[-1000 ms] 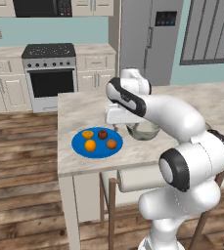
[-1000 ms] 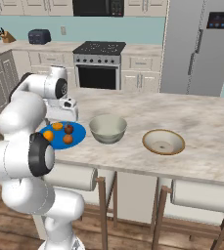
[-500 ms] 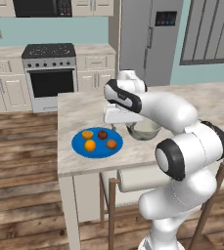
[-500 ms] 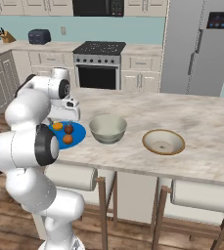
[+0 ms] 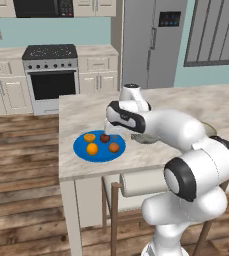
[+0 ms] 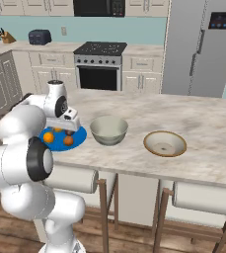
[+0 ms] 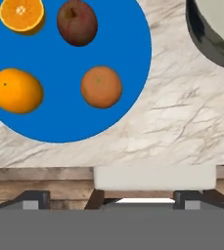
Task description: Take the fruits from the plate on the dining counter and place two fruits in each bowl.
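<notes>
The blue plate [image 5: 81,150] [image 6: 79,134] [image 7: 133,53] lies on the dining counter [image 5: 81,112] with the fruits on it. In the hand view I see a cut orange [image 7: 21,14], a dark red fruit [image 7: 77,22], a whole orange [image 7: 16,90] and a reddish-orange fruit [image 7: 101,86]. My gripper [image 5: 108,131] [image 6: 71,129] [image 7: 111,199] hangs open just above the plate's near edge, holding nothing. The grey-green bowl [image 6: 108,129] [image 7: 216,29] stands right beside the plate. Farther along the counter sits the tan-rimmed bowl [image 6: 165,143].
Stools with white seats [image 6: 198,197] [image 7: 155,177] stand under the counter's near edge. Behind the counter are a stove [image 5: 51,75] and a grey fridge [image 5: 151,45]. Bare stone lies beyond the plate [image 5: 86,107].
The arm has come down, bringing the hand lower over the plate. The fruits, plate and bowls have stayed where they were.
</notes>
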Robot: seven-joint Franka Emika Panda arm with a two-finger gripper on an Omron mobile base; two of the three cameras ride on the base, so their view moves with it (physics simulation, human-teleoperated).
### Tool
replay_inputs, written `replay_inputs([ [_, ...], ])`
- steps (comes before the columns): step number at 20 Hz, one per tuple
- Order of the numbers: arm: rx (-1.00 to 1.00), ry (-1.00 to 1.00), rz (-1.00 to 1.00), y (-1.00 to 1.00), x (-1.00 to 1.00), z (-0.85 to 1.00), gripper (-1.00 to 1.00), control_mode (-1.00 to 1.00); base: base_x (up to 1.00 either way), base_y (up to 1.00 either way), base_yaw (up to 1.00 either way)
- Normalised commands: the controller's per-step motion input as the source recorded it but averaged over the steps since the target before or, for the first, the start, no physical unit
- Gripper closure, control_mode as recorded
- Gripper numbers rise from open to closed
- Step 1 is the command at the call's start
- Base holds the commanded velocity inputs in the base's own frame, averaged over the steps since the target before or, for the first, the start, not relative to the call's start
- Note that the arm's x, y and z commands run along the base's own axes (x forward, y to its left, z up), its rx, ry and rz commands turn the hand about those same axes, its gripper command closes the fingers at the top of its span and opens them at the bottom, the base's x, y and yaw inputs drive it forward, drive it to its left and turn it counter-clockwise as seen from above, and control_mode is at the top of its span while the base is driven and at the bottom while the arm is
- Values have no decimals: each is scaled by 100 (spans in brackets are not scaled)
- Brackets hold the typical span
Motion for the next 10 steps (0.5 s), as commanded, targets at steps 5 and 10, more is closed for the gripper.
replay_inputs([
  [5, 0, 0, -7, 24, 41, 0, -100, -100, 0, 0, 0],
  [10, 0, 0, 0, -2, 36, -12, -100, -100, 0, 0, 0],
])
